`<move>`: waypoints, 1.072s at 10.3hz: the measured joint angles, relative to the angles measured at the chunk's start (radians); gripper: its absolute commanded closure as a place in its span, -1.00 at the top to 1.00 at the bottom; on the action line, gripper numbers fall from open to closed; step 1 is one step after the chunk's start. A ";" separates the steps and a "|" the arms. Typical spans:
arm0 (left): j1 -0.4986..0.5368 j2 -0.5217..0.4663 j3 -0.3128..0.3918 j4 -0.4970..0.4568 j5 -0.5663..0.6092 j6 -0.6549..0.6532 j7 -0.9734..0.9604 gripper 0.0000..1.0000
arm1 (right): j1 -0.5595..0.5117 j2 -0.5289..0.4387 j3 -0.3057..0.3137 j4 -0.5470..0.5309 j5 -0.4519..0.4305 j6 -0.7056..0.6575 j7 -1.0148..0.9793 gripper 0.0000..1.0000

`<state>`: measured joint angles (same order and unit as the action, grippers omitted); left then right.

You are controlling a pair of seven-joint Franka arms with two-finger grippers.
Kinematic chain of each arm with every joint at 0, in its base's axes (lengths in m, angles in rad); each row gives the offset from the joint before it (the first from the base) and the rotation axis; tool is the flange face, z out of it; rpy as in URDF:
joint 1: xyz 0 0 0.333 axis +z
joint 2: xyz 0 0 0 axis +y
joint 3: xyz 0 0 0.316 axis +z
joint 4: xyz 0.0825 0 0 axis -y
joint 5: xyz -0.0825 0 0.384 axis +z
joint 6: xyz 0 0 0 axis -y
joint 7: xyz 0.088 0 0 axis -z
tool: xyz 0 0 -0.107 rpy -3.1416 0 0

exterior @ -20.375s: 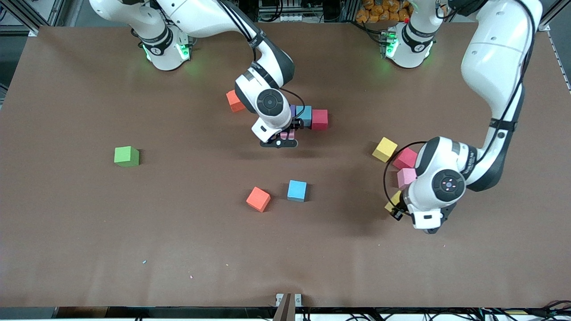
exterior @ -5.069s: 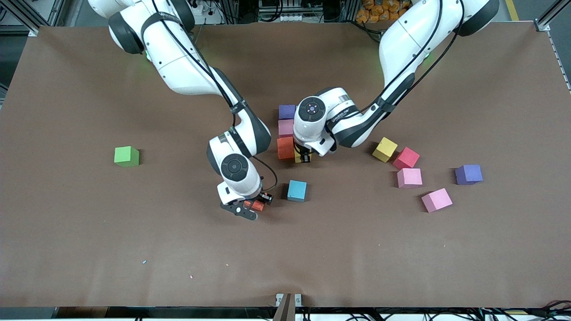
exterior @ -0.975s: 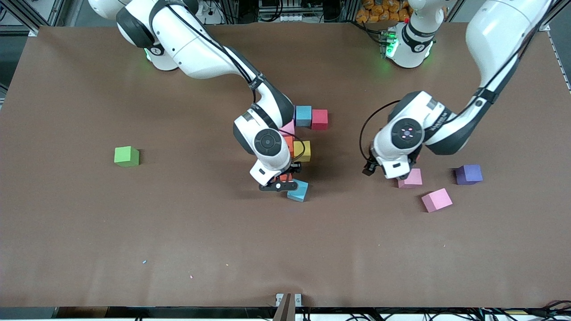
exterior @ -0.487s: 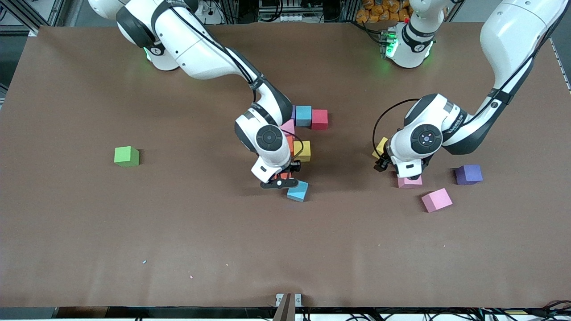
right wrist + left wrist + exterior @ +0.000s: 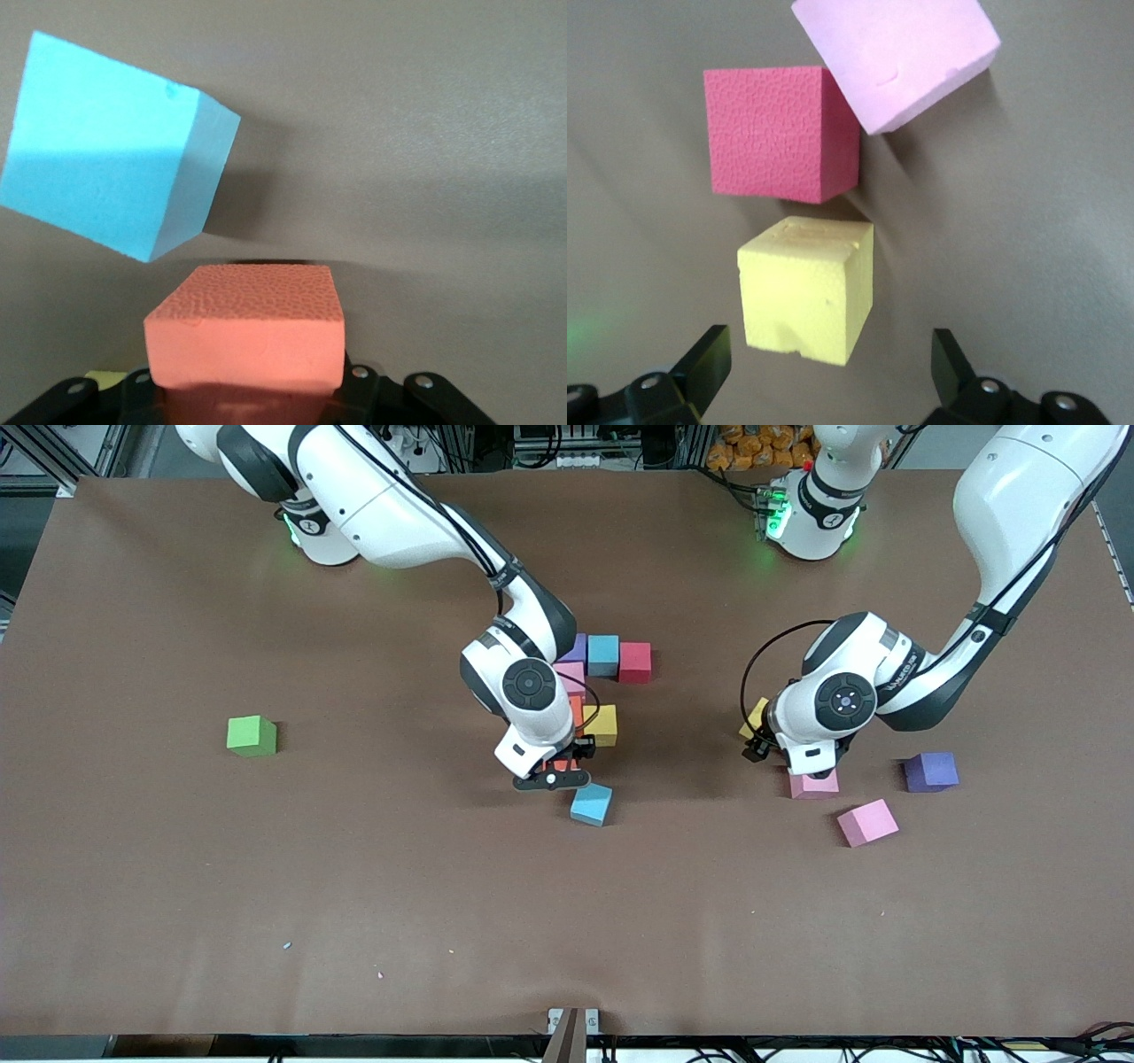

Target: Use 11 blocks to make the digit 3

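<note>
My right gripper is shut on an orange block and holds it just above the table, beside a light blue block and near a yellow block of the cluster. The cluster also holds purple, light blue, red, pink and orange blocks. My left gripper is open and empty above a second yellow block. A red block and a pink block lie close to it.
A green cube sits alone toward the right arm's end of the table. Another pink block and a purple block lie toward the left arm's end, near the left arm's elbow.
My right gripper has carried the orange block a little away from the loose light blue block toward the cluster. My left gripper has settled over the yellow block.
</note>
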<state>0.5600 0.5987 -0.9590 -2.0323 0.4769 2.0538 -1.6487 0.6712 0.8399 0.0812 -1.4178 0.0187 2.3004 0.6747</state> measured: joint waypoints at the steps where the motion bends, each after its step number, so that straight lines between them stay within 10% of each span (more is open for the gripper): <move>1: 0.019 0.001 0.000 -0.027 0.016 0.023 0.000 1.00 | 0.000 0.000 0.000 -0.008 0.000 0.009 0.012 -1.00; 11: 0.049 0.016 0.025 -0.093 0.053 0.108 0.000 1.00 | 0.004 0.000 0.024 -0.044 0.000 0.051 0.062 -1.00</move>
<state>0.6095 0.6144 -0.9338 -2.1249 0.5302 2.1617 -1.6487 0.6754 0.8399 0.1053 -1.4617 0.0184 2.3517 0.7369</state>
